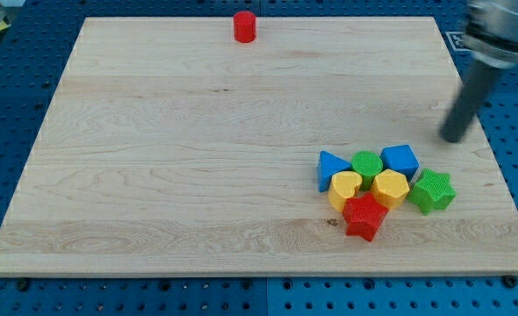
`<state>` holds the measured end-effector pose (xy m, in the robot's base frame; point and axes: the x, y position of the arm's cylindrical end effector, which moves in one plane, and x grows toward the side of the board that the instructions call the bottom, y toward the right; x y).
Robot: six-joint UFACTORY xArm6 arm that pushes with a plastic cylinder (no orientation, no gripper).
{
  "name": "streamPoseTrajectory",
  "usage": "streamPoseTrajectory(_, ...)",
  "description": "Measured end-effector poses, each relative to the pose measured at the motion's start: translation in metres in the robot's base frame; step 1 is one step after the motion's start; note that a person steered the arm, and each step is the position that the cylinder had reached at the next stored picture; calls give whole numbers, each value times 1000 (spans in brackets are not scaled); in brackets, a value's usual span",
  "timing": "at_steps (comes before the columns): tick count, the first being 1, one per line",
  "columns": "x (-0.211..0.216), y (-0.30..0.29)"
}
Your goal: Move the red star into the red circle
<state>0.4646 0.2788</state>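
The red star [364, 217] lies at the bottom of a tight cluster of blocks in the lower right of the wooden board [154, 175]. The red circle [245, 26] stands alone near the view's top edge of the board, left of centre. My tip [453, 138] is at the right edge of the board, above and to the right of the cluster, apart from every block. The rod above it is blurred.
Around the red star sit a blue triangle [331, 167], a green circle [367, 164], a blue cube-like block [401, 161], a yellow heart [345, 187], a yellow hexagon [390, 188] and a green star [432, 190]. Blue pegboard surrounds the board.
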Motion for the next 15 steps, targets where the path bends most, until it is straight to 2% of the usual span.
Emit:
streamPoseTrajectory(1,68,18)
streamPoseTrajectory(2,120,-5)
streamPoseTrajectory(3,117,-78)
streamPoseTrajectory(4,112,-116)
streamPoseTrajectory(7,112,-185)
streamPoseTrajectory(10,112,-186)
streamPoseTrajectory(12,109,-218)
streamPoseTrajectory(13,112,-201)
streamPoseTrajectory(14,133,-201)
streamPoseTrajectory(15,137,-230)
